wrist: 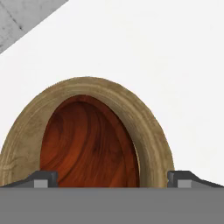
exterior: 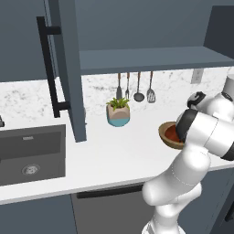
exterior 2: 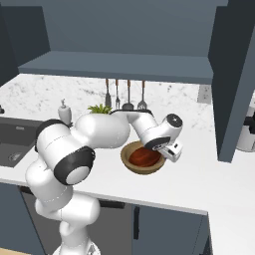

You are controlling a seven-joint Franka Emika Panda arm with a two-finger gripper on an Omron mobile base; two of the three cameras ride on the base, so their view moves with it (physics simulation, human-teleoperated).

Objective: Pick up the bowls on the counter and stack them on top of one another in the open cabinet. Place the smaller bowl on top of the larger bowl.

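The smaller bowl (exterior 2: 143,157), dark reddish-brown and glossy, lies nested inside the larger bowl (exterior 2: 128,162), tan wood with a thick rim. Both rest on the counter (exterior 2: 199,174). In the left base view the larger bowl (exterior: 164,137) and the smaller bowl (exterior: 171,133) are partly hidden by my arm. My gripper (exterior 2: 173,150) hangs open just above the bowls' right rim, holding nothing. In the hand view the gripper (wrist: 113,180) spans the smaller bowl (wrist: 89,144); its wide-apart fingertips (wrist: 41,179) sit over the larger bowl (wrist: 144,122). The open cabinet (exterior: 151,59) has a bare shelf above.
The cabinet door (exterior: 68,68) with its black bar handle (exterior: 48,68) hangs over the counter at left. A beige-and-teal plant pot (exterior: 118,113) stands under hanging utensils (exterior: 137,89). A sink (exterior: 29,155) is at far left. A soap dispenser (exterior 2: 63,112) stands behind my arm.
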